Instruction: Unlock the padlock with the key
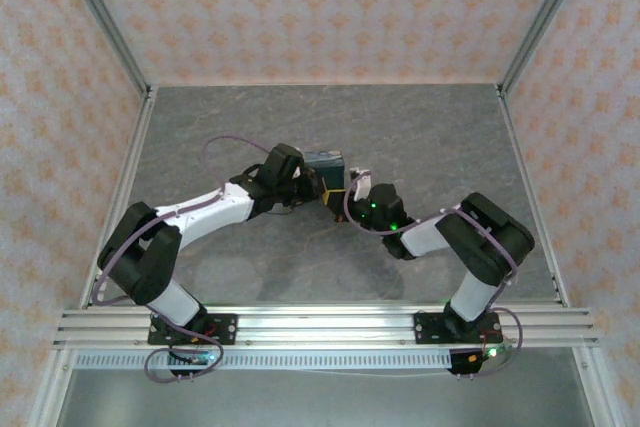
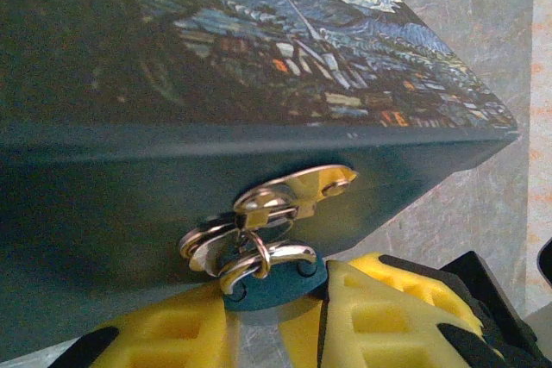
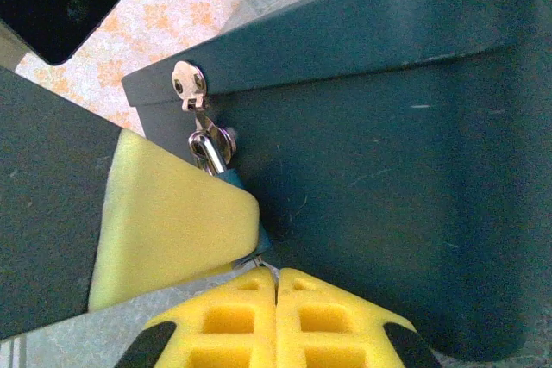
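The padlock (image 2: 278, 282) has a small teal-blue body and a thin silvery shackle (image 2: 274, 253). It hangs from the metal clasp (image 2: 293, 191) on the front of the dark blue starry-night tin (image 2: 259, 49). My left gripper (image 2: 280, 301) is shut on the padlock body, one yellow finger on each side. In the right wrist view the padlock (image 3: 233, 181) peeks out beside the left gripper's pale finger (image 3: 172, 213). My right gripper (image 3: 276, 277) sits just below it, shut on a thin silvery sliver, the key (image 3: 264, 259). The key's tip points at the padlock's underside.
The tin (image 1: 323, 160) stands mid-table on the grey surface (image 1: 420, 137), with my left gripper (image 1: 318, 190) and right gripper (image 1: 352, 197) meeting at its front. Patterned walls and metal posts enclose the table.
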You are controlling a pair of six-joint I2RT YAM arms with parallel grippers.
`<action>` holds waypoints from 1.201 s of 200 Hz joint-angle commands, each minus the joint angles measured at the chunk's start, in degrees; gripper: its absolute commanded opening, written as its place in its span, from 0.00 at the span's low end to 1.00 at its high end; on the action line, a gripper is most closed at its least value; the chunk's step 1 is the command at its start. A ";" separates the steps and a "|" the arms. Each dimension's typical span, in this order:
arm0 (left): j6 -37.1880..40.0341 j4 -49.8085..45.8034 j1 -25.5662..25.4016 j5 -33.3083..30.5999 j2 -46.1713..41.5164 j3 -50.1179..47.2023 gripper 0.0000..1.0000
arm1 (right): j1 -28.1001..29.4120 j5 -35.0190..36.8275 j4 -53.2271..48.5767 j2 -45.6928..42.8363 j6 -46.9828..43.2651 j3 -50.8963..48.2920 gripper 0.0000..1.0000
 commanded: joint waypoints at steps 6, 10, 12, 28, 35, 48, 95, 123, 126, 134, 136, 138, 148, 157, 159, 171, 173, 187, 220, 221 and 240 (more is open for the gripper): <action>0.33 0.79 -1.20 4.16 0.59 0.73 0.27 | -0.27 0.99 3.85 -0.30 0.74 2.66 0.00; 0.33 1.03 -1.14 4.21 0.65 0.58 0.27 | -0.27 1.06 3.51 -0.19 0.84 2.39 0.00; 0.37 1.16 -1.05 4.21 0.68 0.56 0.27 | -0.27 1.08 3.38 -0.10 1.10 2.27 0.00; 0.15 2.55 -0.69 4.30 0.77 -0.30 0.28 | -0.18 1.08 3.48 1.16 3.11 1.06 0.00; 0.09 3.10 -0.60 4.13 0.76 -0.67 0.31 | -0.03 1.03 3.51 1.81 4.31 0.70 0.00; -0.02 4.09 -0.38 4.03 0.59 -1.32 0.38 | 0.36 1.15 3.45 3.03 5.99 0.15 0.00; 0.16 4.67 1.38 3.08 -1.11 -3.59 0.53 | 1.88 3.62 -0.77 4.00 10.87 -0.20 0.00; 0.30 4.08 2.90 2.48 -3.09 -5.31 0.60 | 2.95 3.77 -1.88 5.57 12.61 0.37 0.00; 0.32 3.91 3.11 2.31 -3.37 -5.55 0.61 | 3.12 3.68 -1.81 5.84 12.90 0.42 0.00; 0.41 3.42 3.72 1.71 -4.40 -6.31 0.62 | 3.45 3.72 -1.60 6.39 13.73 0.55 0.00; 0.37 3.43 3.90 1.56 -4.65 -6.52 0.62 | 3.50 3.72 -1.59 6.51 13.95 0.62 0.00; 0.34 3.41 4.05 1.42 -4.87 -6.79 0.63 | 3.55 3.72 -1.61 6.65 14.15 0.64 0.00; -0.20 3.80 4.93 0.91 -6.10 -8.32 0.63 | 3.98 3.57 -1.47 6.98 15.18 0.89 0.00; -1.32 5.31 5.56 0.70 -7.04 -10.08 0.63 | 4.29 3.74 -1.69 7.01 16.23 1.14 0.00; -1.69 5.84 5.65 0.74 -7.20 -10.61 0.63 | 4.36 3.72 -1.74 7.03 16.48 1.27 0.00; -4.49 10.08 5.92 0.12 -8.19 -13.66 0.61 | 4.69 3.67 -2.19 6.92 17.86 1.84 0.00; -5.03 11.03 5.92 0.13 -8.30 -14.18 0.60 | 4.73 3.71 -2.31 6.86 18.10 1.93 0.00; -8.61 17.74 5.93 0.08 -8.62 -17.91 0.57 | 4.90 4.22 -3.02 6.47 20.22 2.48 0.00; -12.51 26.92 5.57 0.17 -8.04 -22.03 0.53 | 5.00 4.77 -3.34 5.54 24.72 3.16 0.00; -12.55 27.00 5.57 0.17 -8.03 -22.06 0.53 | 5.00 4.77 -3.34 5.51 24.87 3.17 0.00; -13.24 28.50 5.23 0.47 -7.12 -22.35 0.50 | 5.16 4.86 -3.11 5.41 27.03 3.28 0.00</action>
